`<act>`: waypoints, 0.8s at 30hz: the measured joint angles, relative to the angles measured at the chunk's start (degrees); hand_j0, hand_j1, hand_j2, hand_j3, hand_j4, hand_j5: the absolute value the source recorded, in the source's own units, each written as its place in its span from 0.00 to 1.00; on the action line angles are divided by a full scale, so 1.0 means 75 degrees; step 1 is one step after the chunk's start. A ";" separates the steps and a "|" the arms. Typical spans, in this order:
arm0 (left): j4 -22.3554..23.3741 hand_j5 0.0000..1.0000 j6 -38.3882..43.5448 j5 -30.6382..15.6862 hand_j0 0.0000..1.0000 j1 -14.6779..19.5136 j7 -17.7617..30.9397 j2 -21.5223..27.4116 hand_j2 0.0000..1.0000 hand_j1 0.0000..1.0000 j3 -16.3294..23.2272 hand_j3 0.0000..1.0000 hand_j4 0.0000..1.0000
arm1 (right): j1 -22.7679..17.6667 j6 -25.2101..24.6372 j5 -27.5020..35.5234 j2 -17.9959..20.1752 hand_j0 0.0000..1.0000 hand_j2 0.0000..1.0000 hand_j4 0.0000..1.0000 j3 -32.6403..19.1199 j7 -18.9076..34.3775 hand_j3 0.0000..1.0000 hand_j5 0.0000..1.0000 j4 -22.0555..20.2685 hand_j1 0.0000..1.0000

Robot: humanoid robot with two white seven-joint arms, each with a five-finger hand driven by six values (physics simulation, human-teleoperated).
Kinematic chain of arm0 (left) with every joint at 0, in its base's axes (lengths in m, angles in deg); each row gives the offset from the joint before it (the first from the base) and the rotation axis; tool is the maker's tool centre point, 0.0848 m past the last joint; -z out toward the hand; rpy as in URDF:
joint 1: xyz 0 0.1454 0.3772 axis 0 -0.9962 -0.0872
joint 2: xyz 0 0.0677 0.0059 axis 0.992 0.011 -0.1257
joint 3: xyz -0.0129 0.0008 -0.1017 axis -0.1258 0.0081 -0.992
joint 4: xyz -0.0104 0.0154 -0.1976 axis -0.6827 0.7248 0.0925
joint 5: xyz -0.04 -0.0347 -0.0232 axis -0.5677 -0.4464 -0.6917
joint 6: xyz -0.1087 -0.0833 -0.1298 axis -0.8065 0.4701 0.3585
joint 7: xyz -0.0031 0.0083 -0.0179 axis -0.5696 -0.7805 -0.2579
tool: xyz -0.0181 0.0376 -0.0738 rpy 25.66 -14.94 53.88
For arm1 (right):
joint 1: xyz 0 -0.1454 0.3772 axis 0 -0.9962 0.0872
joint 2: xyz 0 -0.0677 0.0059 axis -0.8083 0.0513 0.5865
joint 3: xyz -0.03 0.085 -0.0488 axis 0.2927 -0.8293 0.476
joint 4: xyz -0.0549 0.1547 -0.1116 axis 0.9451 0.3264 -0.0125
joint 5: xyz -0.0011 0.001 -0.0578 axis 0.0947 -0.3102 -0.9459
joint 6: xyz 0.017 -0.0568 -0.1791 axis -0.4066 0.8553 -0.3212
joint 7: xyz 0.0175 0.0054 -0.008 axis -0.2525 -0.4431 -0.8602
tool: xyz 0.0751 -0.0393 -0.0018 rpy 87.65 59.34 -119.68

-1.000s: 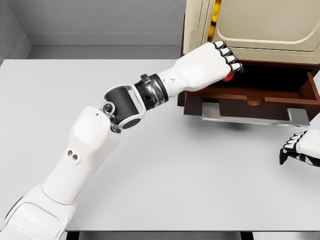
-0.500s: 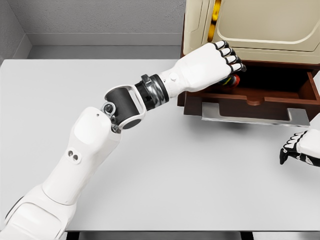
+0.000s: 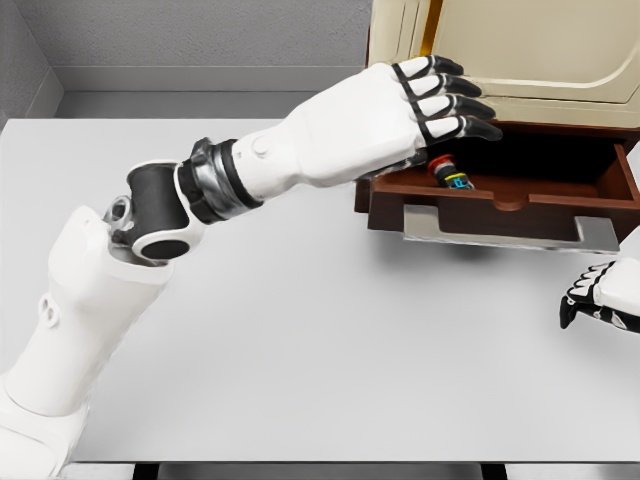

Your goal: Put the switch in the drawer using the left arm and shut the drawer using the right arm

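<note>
The switch (image 3: 450, 172), a small dark cylinder with a red cap and coloured marks, lies inside the open brown drawer (image 3: 520, 200) at its left end. My left hand (image 3: 440, 100) hovers above and slightly left of it, fingers extended and holding nothing. The drawer is pulled out from the cream cabinet (image 3: 520, 50). My right hand (image 3: 598, 296) rests at the right edge of the table, below the drawer's front, with its fingers curled and nothing in them.
A grey metal handle plate (image 3: 500, 232) runs along the drawer's front. The white table (image 3: 300, 330) stretches out before the cabinet. A grey wall stands behind.
My left hand has let go of the switch, which now lies in the drawer. The hand has risen and spread its fingers, and the arm has lifted. The right hand has not moved.
</note>
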 measured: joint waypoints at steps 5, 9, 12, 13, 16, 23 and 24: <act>-0.0089 0.79 -0.0090 -0.3015 0.79 -0.1793 -0.0005 0.1828 0.79 0.79 -0.1397 0.79 0.79 | 0.0001 0.0000 0.0033 0.0138 0.41 0.41 0.41 -0.0003 -0.0007 0.41 0.41 -0.0001 0.41; 0.0012 1.00 -0.0104 -0.3922 1.00 -0.3516 -0.0003 0.2435 1.00 1.00 -0.3041 1.00 1.00 | 0.0035 0.0000 0.0054 0.0201 0.42 0.42 0.42 -0.0021 -0.0027 0.42 0.42 0.0031 0.42; 0.0730 1.00 -0.0102 -0.3762 1.00 -0.3774 -0.0001 0.2557 1.00 1.00 -0.3724 1.00 1.00 | 0.0162 0.0023 -0.0159 0.0187 0.41 0.41 0.41 -0.0074 -0.0017 0.41 0.41 0.0062 0.41; 0.1100 1.00 -0.0103 -0.3699 1.00 -0.3926 0.0000 0.2567 1.00 1.00 -0.3835 1.00 1.00 | 0.0174 0.0027 -0.0180 0.0181 0.41 0.41 0.41 -0.0078 -0.0015 0.41 0.41 0.0063 0.41; 0.1905 1.00 -0.0104 -0.3360 1.00 -0.4032 0.0000 0.2572 1.00 1.00 -0.3973 1.00 1.00 | 0.0176 0.0020 0.0034 0.0156 0.41 0.41 0.41 -0.0042 -0.0006 0.41 0.41 0.0090 0.41; 0.2396 1.00 -0.0107 -0.2783 1.00 -0.4219 0.0002 0.2533 1.00 1.00 -0.4049 1.00 1.00 | 0.0348 0.0071 0.0000 0.0115 0.42 0.42 0.42 0.0060 0.0059 0.42 0.42 0.0151 0.42; 0.2405 1.00 -0.0107 -0.2766 1.00 -0.4219 0.0002 0.2527 1.00 1.00 -0.4051 1.00 1.00 | 0.0348 0.0076 0.0028 0.0120 0.42 0.42 0.42 0.0068 0.0064 0.42 0.42 0.0153 0.42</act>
